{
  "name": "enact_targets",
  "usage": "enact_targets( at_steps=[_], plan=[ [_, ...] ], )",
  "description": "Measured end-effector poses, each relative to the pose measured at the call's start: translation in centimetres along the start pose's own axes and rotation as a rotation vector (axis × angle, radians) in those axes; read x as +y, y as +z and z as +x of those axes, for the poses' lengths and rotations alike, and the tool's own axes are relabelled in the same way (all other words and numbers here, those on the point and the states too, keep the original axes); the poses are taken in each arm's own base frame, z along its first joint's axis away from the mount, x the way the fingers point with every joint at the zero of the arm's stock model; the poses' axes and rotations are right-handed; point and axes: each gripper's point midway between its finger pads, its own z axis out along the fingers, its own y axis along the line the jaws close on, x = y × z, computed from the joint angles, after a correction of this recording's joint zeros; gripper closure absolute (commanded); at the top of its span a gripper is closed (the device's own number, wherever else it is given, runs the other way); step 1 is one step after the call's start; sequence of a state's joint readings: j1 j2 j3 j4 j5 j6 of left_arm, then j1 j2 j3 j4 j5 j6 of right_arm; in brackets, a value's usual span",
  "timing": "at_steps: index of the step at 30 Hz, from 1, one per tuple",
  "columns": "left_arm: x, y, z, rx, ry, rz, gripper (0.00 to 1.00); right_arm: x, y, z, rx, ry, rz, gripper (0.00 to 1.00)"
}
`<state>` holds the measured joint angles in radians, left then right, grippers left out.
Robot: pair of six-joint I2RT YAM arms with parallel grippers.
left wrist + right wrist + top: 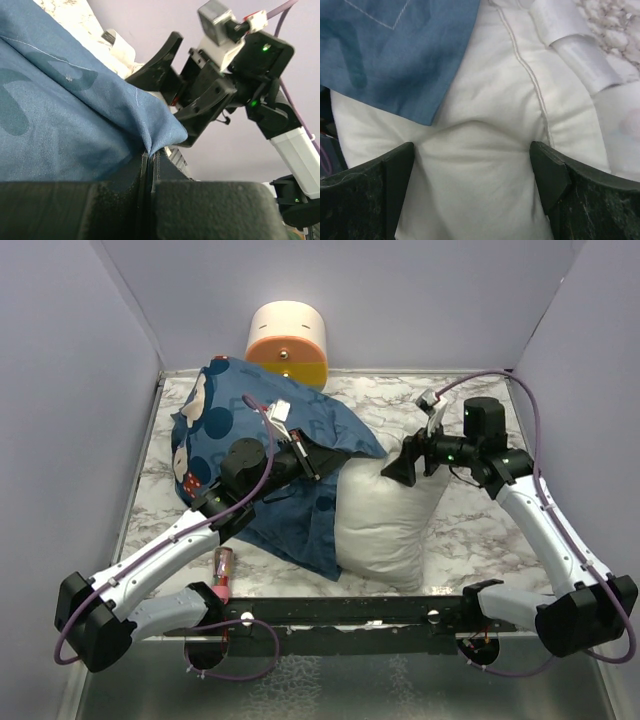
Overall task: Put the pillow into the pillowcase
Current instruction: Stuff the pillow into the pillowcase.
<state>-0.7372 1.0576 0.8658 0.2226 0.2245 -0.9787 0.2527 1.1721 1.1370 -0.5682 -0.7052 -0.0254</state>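
Observation:
The blue pillowcase [260, 430] with mouse faces lies bunched at the left, draped over the left part of the white pillow [385, 525]. My left gripper [322, 455] is shut on a fold of the pillowcase's edge [155, 135], which it holds lifted. My right gripper [398, 472] stands wide open against the pillow's far end, and the white fabric [485, 165] bulges between its two fingers without being pinched. White tags [575, 45] show at the pillow's seam, with the pillowcase [395, 50] covering its upper left corner.
A cream-and-orange cylinder [288, 340] stands at the back wall behind the pillowcase. A small red object [224, 570] lies near the front left edge. Grey walls close the marble table [470, 530] on three sides.

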Motion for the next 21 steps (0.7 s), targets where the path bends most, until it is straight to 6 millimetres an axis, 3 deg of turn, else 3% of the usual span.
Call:
enact_targets(
  at_steps=[3,5,7,8,10,13,18,21],
  plan=[
    [0.2,0.2,0.1,0.004,-0.001,-0.001,1.0,0.1,1.1,2.6,0.046,-0.006,-0.022,0.23],
    [0.3,0.6,0.2,0.009,-0.001,0.001,1.0,0.5,2.0,3.1,0.06,-0.018,-0.039,0.47],
    [0.6,1.4,0.3,0.016,-0.002,-0.002,1.0,0.8,3.2,3.1,0.068,-0.028,-0.059,0.83],
    [0.7,1.8,0.2,0.019,-0.002,-0.006,1.0,1.1,3.9,3.0,0.073,-0.025,-0.072,0.91],
    [0.6,3.2,-0.3,0.021,0.013,-0.009,1.0,1.4,5.2,2.1,0.065,-0.008,-0.089,0.97],
    [-0.5,5.9,-2.8,-0.005,0.065,0.002,1.0,1.1,6.1,-1.0,0.024,0.015,-0.067,0.99],
    [-2.4,10.0,-9.1,-0.075,0.157,-0.003,1.0,-0.1,6.3,-10.9,-0.143,-0.043,0.009,0.99],
    [-5.0,10.6,-12.0,-0.128,0.199,0.043,1.0,0.5,4.1,-17.4,-0.332,-0.139,0.045,0.99]
  ],
)
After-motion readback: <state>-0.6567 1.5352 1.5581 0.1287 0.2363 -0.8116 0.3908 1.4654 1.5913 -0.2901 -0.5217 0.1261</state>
